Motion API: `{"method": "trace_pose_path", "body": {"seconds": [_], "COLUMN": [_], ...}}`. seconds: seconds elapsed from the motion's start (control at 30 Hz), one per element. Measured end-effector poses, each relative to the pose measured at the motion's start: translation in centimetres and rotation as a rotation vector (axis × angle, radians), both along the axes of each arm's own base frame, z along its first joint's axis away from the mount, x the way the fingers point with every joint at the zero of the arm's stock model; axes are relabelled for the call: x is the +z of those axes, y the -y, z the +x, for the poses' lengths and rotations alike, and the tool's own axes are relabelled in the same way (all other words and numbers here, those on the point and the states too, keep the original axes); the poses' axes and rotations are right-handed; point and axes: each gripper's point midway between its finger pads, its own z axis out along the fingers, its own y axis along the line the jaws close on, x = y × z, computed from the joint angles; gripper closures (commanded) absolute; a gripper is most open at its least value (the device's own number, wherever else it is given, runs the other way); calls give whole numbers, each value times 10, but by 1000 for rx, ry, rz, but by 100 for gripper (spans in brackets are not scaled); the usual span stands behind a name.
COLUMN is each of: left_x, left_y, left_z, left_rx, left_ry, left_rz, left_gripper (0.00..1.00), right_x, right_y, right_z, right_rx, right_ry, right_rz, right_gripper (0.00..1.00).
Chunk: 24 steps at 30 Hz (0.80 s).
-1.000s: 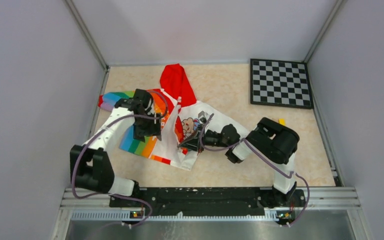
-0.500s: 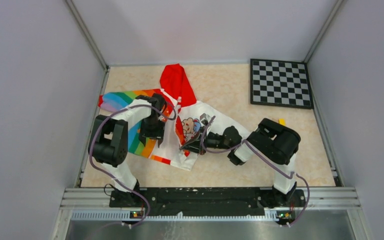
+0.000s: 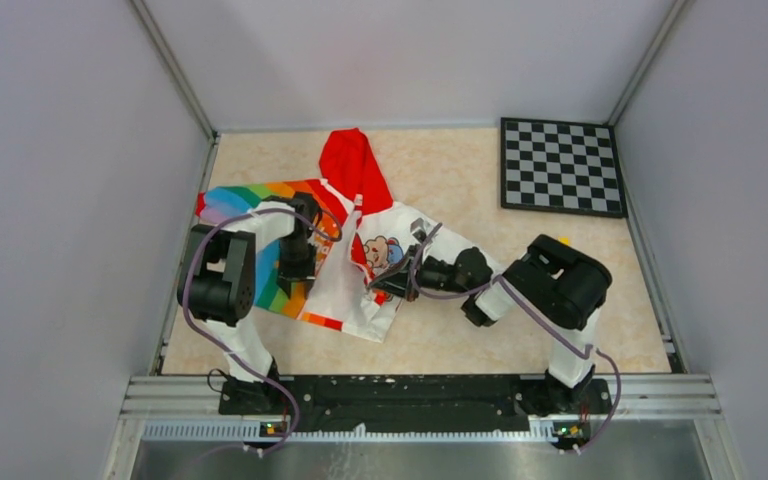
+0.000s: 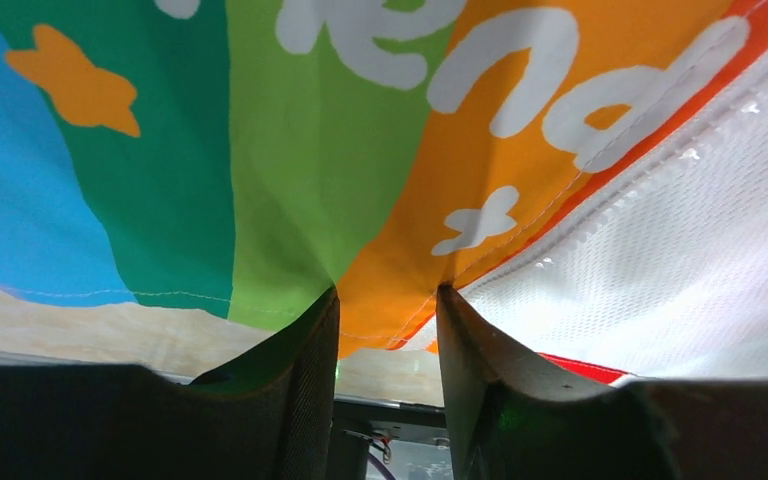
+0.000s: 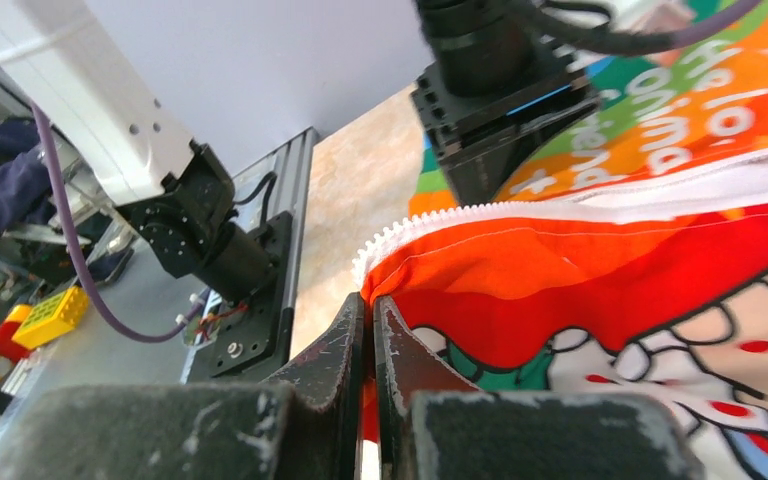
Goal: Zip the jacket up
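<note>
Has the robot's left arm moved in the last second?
Yes. The left arm has swung its elbow away from the base rail, folding up beside the jacket, while its fingers stay on the rainbow half.

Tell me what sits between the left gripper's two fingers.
In the left wrist view, part of the jacket, mostly orange fabric, lies under the gap between the left gripper fingers.

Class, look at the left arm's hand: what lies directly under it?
The jacket's rainbow-striped half lies under the left hand, its orange and green stripes flat under the fingers. Beige table shows beside the hem; the table beneath the cloth is covered.
</note>
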Motion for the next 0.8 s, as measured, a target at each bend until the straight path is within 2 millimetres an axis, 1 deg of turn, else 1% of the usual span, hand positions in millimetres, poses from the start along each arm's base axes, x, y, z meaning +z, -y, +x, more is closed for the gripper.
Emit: {"method": "trace_pose_path", "body": {"seconds": [0.1,0.2,0.3,0.37,0.43,0.57,0.63,0.8], "left_x": [-1,-2,-3,-3,-1,2,4,9], "left_y": [5,17,36,43,49,56,60,71], "left_z": [-5,-13,-22,-25,-25,-19,-14,-15], "left_rx": [10,33,69,83,109,127,111,34], "left_ry": [-7,-12,-16,-12,1,47,78,97], "left_rz": [-32,-93,-170,-193,-214,-232,-233,-193], "left_gripper": [53,51,49,50,50,52,52,52], "right_x": [10,28,40,45,44,34,31,31], "right_y": [15,28,31,30,30,33,34,34], "right_z": [19,35,41,43,46,50,52,50], "right_rx": [-49,-89,-102,-100,-97,-105,-109,-103], "right_ry": [-3,28,59,76,82,65,56,55], "right_rz": [16,39,35,27,14,-24,-35,-35], "right_gripper": [100,100,100,100,100,100,100,100]}}
